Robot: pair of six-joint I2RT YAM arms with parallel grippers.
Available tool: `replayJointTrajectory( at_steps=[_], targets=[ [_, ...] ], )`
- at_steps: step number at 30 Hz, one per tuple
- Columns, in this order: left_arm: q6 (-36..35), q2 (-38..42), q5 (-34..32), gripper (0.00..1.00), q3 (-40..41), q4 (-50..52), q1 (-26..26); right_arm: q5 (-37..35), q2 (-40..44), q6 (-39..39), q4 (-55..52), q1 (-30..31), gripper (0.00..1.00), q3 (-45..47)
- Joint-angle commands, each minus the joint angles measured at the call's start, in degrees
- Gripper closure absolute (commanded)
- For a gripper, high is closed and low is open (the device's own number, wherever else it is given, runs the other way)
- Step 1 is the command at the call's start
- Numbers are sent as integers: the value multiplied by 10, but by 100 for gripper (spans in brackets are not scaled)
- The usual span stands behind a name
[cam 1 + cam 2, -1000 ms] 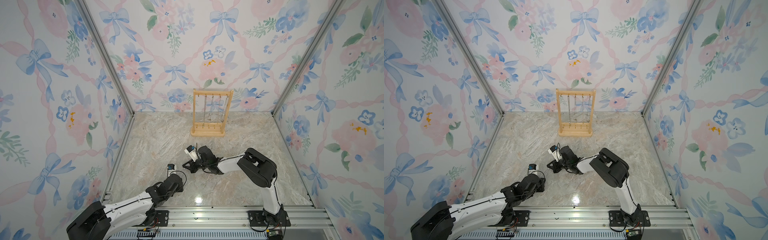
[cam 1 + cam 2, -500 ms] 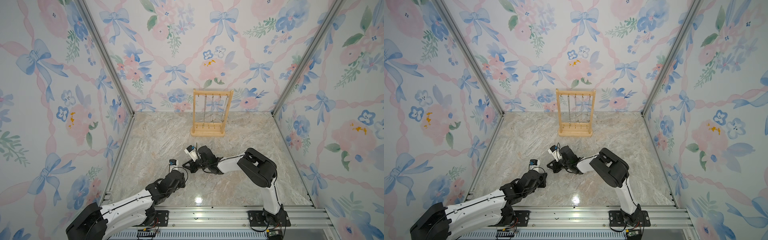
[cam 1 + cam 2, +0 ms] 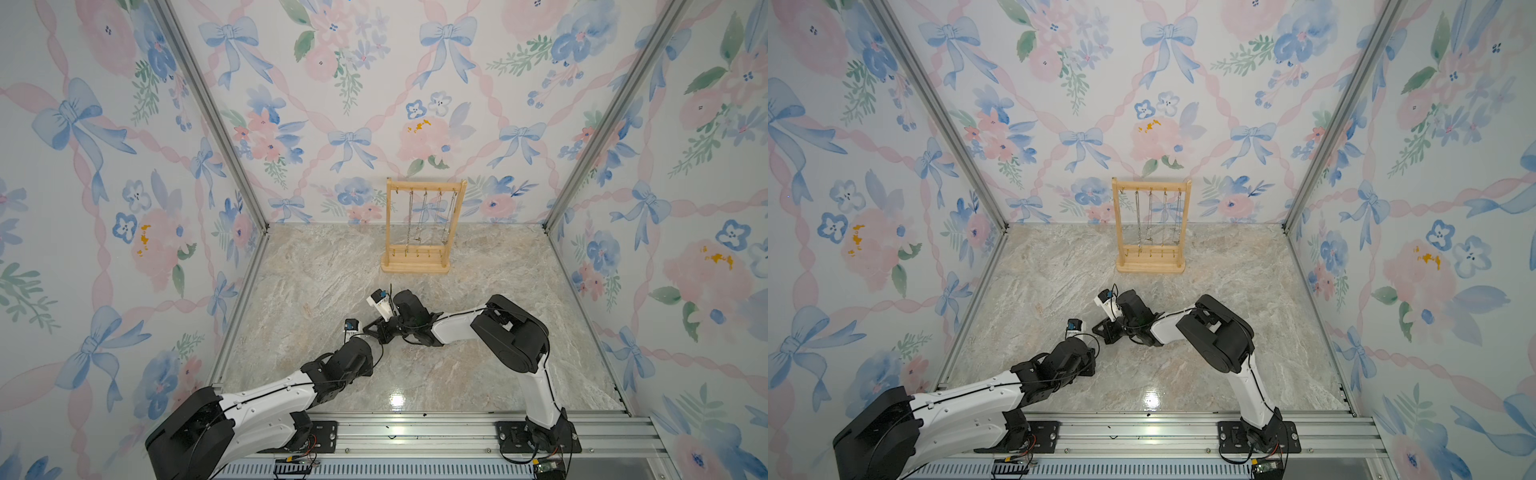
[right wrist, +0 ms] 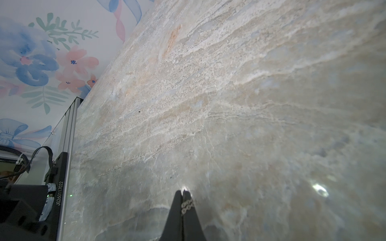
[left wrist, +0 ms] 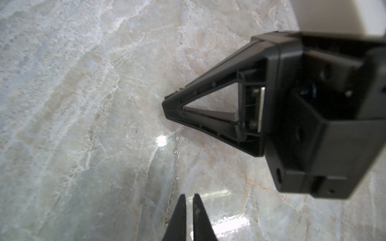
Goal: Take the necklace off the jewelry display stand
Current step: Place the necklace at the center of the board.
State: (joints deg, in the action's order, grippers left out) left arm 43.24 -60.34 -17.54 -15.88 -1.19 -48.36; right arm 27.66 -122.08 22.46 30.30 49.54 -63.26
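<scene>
One necklace (image 5: pixel 176 158) is pinched by the closed right gripper (image 4: pixel 183 193), with the left gripper (image 5: pixel 189 196) barely open beside it and the jewelry display stand (image 3: pixel 415 266) at 12 o'clock on the worktop (image 3: pixel 311 282).

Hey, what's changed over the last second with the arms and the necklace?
The left gripper moved forward toward the right gripper. Its fingers narrowed to a slim gap beside the necklace chain and are gripping nothing. Unchanged: the right gripper stays shut on the chain, and the jewelry display stand and its hanging necklaces have not moved.
</scene>
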Motion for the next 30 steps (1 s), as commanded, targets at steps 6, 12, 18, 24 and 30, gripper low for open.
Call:
replayJointTrajectory(
  at_steps=[6, 12, 18, 24, 30],
  targets=[
    [-25, -36, -8, 90, -20, -17, -3, 11, -18, -4, -25, -5, 95, -23],
    [-25, -51, -14, 92, -15, -17, -3, 14, -25, -3, -29, -5, 95, -28],
    [-20, -46, -19, 93, -5, -16, -3, 17, -28, -2, -31, -5, 94, -31],
    [-5, -31, -18, 95, 14, -15, -3, 17, -30, -2, -31, -4, 94, -33],
    [20, -15, -30, 97, 38, -15, -3, 18, -33, -3, -35, -5, 94, -37]
  ],
)
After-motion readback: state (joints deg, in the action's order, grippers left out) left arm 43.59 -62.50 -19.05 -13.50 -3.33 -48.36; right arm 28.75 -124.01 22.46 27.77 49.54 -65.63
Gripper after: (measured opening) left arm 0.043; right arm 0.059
